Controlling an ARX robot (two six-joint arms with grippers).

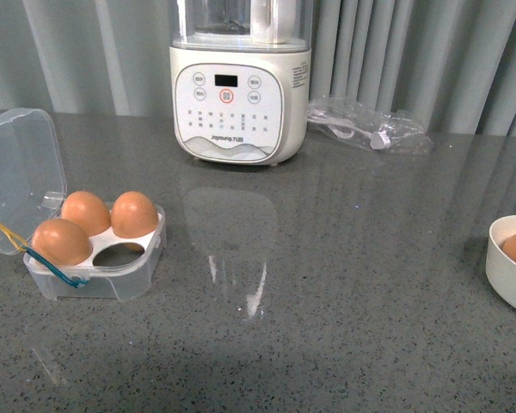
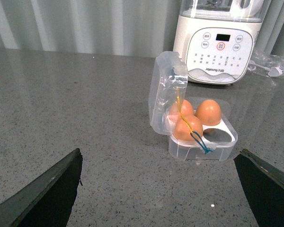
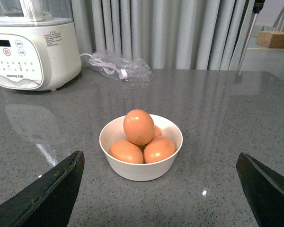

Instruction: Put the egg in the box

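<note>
Front view. Box (image 1: 112, 277) at 9 o'clock, close to the left side of the table (image 1: 327, 327), with its clear lid (image 1: 17, 168) swung open toward 10. Three boxed eggs (image 1: 134, 213) seated; the slot (image 1: 119, 255) at the box's own 4 o'clock vacant. Blender (image 1: 241, 86) at 12, plastic bag (image 1: 365, 127) at 1, white bowl (image 1: 509, 280) at 3, cut by the frame edge. Wide bare stone between box and bowl. Neither arm seen.

Left wrist view. Left gripper (image 2: 160, 152) spread wide, nothing held, one dark finger (image 2: 47, 189) on each side. Box ahead, lid standing upright, yellow and blue cords (image 2: 199, 142) draped over the nearest boxed egg. Bare table around it.

Right wrist view. Right gripper (image 3: 159, 153) spread wide, likewise empty. Bowl straight ahead, rim free all round. Egg (image 3: 138, 126) atop the pile in the bowl, resting on the lower ones, well apart from the box. Long axis near upright; which end is uppermost, hard to tell.
</note>
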